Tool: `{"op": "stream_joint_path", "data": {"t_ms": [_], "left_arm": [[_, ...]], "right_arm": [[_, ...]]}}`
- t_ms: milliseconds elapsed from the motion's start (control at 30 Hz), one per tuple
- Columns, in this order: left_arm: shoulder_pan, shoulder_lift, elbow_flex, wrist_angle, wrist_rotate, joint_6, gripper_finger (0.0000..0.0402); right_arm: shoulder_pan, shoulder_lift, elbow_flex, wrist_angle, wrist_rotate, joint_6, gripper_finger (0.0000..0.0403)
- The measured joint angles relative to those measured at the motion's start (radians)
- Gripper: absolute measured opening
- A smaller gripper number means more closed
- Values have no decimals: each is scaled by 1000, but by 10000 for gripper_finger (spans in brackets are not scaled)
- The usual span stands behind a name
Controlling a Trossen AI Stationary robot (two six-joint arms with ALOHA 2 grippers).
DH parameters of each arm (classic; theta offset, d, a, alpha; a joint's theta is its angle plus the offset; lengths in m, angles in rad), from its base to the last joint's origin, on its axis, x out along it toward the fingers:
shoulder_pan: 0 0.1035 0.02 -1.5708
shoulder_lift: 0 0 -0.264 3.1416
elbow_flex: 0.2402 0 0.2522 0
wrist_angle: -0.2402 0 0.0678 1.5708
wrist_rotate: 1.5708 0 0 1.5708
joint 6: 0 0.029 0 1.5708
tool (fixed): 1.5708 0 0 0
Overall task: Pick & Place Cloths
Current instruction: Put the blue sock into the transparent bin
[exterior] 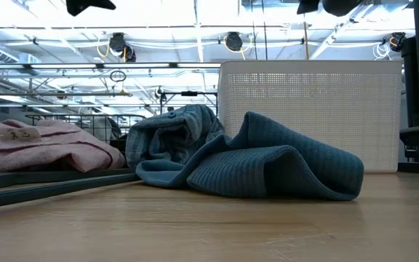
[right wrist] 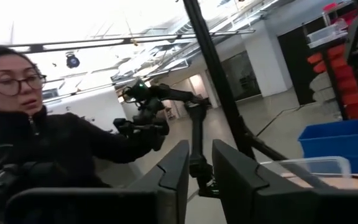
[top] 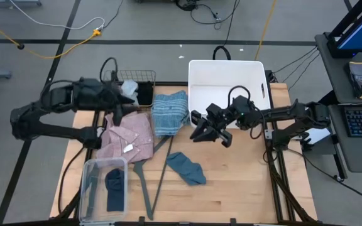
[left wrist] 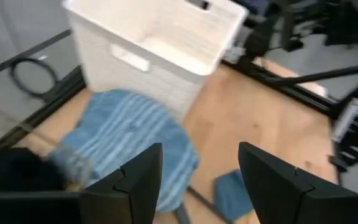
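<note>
My left pincer [top: 119,108] half open, empty, above pink checked shirt [top: 129,139]; right pincer [top: 211,130] nearly closed, empty, beside white basket [top: 226,69].

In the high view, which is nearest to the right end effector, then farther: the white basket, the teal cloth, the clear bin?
From the right end effector:
1. White basket, just behind it at the table's back.
2. Teal cloth, in front, mid-table.
3. Clear bin, far across at the front left corner.

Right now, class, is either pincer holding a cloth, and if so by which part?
Nothing is held. The left pincer is open above the pink checked shirt; the right pincer, fingers close together, grips nothing.
</note>
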Motion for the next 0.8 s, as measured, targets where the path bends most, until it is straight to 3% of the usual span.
{"op": "stream_joint_path", "data": {"t_ms": [333, 567, 667, 800], "left_arm": [[-160, -87, -196, 145, -2, -75, 106], [-254, -121, -257, 203, -2, -68, 16], [-283, -123, -257, 204, -11, -70, 7], [-314, -123, -257, 205, -29, -67, 17]], "right_arm": [[139, 0, 1, -181, 143, -107, 9], [262, 0, 122, -637, 322, -271, 2], [313, 0, 180, -838, 408, -322, 1], [367, 0, 201, -944, 502, -318, 1]]}}
